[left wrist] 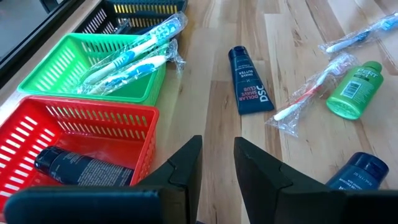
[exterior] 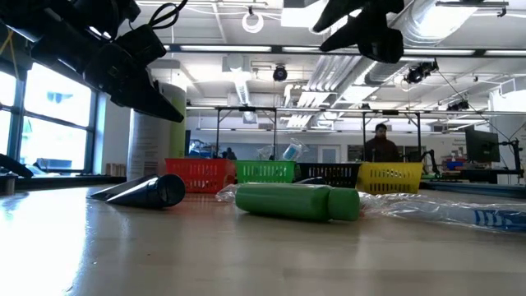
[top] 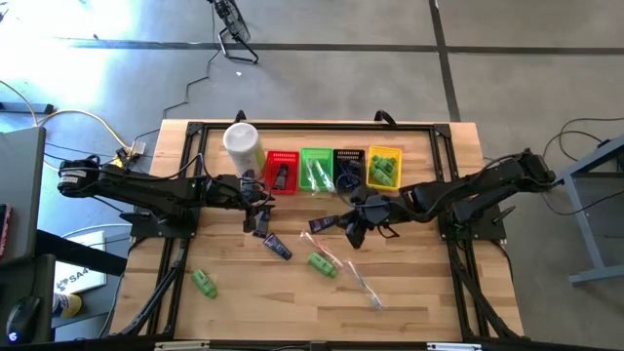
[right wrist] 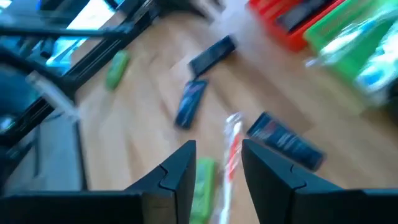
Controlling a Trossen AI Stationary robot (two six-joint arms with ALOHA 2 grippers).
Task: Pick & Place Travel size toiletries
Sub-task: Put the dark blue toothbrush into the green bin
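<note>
Travel size toiletries lie scattered on the wooden table: a green bottle (top: 322,263), another green bottle (top: 204,283), a navy tube (left wrist: 250,81), a second navy tube (top: 277,245) and clear-wrapped toothbrushes (top: 362,284). A navy tube (left wrist: 81,168) lies in the red basket (top: 282,171), and wrapped toothbrushes (left wrist: 134,53) lie in the green basket (top: 316,168). My left gripper (left wrist: 217,162) hovers open by the red basket's near corner with nothing between its fingers. My right gripper (right wrist: 217,165) hangs open above the table's middle, over a green bottle (right wrist: 202,180) and a wrapped toothbrush (right wrist: 233,143).
A tall white canister (top: 242,146) stands left of the red basket. A black basket (top: 348,166) and a yellow basket (top: 384,168) holding green bottles complete the row at the far side. Bare wood lies along the near edge and at the right.
</note>
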